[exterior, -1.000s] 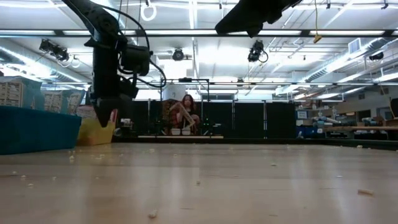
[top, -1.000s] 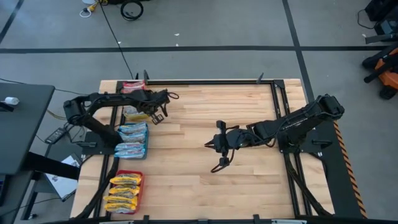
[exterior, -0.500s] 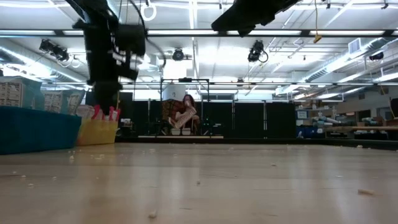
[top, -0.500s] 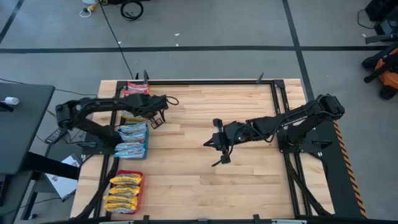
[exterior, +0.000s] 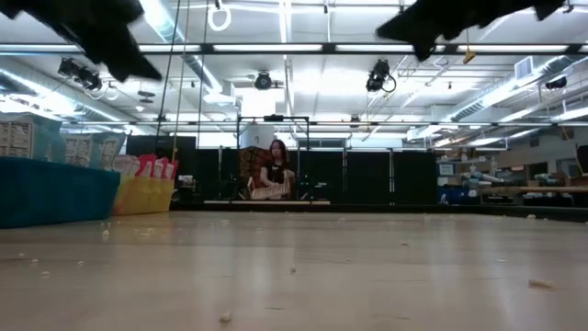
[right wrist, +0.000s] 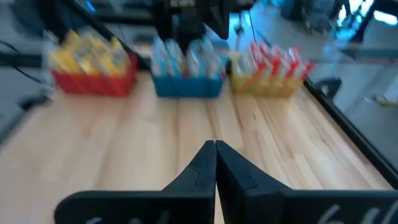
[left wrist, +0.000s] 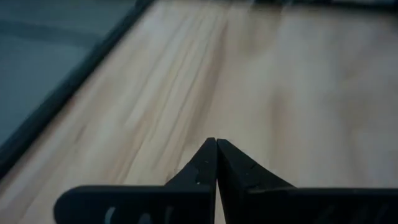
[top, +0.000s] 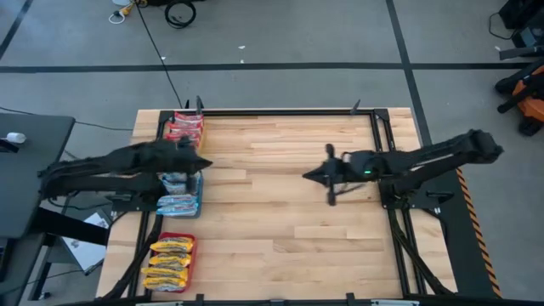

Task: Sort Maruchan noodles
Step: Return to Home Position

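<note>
The Maruchan noodles lie sorted in three trays along the table's left edge. Red-and-white packets (top: 184, 127) stand in a yellow tray (right wrist: 266, 84). Pale blue packets (top: 178, 194) fill a blue tray (right wrist: 186, 87). Yellow packets (top: 170, 259) fill a red tray (right wrist: 93, 84). My left gripper (top: 206, 165) hangs shut and empty just right of the blue tray, above the bare wood (left wrist: 216, 146). My right gripper (top: 308, 175) is shut and empty over the table's middle right, facing the trays (right wrist: 215, 148).
The wooden table (top: 272, 229) has a black frame rail (top: 280, 111) along its far and right edges. In the low view the blue tray (exterior: 55, 191) and yellow tray (exterior: 142, 195) stand at the left. A person (exterior: 276, 170) sits far behind the table.
My left gripper has risen from beside the far-left tray and drawn back toward the table's left edge, tipping up from pointing down to a shallow slant. My right gripper has drawn back toward the table's right edge. No packet has moved.
</note>
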You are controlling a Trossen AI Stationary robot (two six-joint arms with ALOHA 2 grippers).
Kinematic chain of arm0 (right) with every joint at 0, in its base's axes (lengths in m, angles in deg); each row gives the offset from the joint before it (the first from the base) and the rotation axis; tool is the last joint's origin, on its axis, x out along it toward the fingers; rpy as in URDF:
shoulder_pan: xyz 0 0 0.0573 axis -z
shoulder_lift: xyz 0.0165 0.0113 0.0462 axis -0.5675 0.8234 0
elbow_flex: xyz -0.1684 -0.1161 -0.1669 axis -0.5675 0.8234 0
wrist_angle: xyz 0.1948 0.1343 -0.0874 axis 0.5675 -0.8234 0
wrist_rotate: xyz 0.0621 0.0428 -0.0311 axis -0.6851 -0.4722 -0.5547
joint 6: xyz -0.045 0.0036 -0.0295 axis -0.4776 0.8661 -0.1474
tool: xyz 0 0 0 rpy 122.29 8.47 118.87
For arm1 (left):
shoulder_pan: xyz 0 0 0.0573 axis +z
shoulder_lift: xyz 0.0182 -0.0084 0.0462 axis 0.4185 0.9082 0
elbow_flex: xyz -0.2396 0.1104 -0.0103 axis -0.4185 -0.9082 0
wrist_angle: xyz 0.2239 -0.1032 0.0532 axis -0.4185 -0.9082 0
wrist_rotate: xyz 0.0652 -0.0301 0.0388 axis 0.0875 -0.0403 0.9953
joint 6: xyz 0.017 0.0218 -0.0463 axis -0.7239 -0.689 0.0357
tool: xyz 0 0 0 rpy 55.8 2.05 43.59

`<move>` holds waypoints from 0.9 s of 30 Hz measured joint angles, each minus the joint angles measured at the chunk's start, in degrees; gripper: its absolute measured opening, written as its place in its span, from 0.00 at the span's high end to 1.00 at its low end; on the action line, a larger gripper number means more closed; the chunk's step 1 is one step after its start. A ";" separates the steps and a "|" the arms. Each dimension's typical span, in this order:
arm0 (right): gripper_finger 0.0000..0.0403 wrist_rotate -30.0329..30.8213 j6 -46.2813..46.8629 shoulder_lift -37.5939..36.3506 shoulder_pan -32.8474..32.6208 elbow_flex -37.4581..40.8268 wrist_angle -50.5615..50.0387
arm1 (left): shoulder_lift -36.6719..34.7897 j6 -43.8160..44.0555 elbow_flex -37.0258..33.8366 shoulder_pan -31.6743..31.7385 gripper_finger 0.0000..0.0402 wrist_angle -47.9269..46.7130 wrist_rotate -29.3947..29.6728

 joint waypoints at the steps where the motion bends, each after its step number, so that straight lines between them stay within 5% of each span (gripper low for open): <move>1: 0.98 0.01 0.13 -2.71 -0.44 0.85 -0.24 | -3.26 0.17 -0.11 -0.91 0.98 0.39 -0.39; 13: 0.98 2.39 -0.52 -30.00 -5.11 15.76 2.90 | -32.07 -2.56 -9.46 -12.70 0.98 12.78 -4.17; 27: 0.98 2.49 8.61 -56.72 -4.45 29.97 0.83 | -33.72 -1.44 -25.61 -17.23 0.98 32.71 -6.43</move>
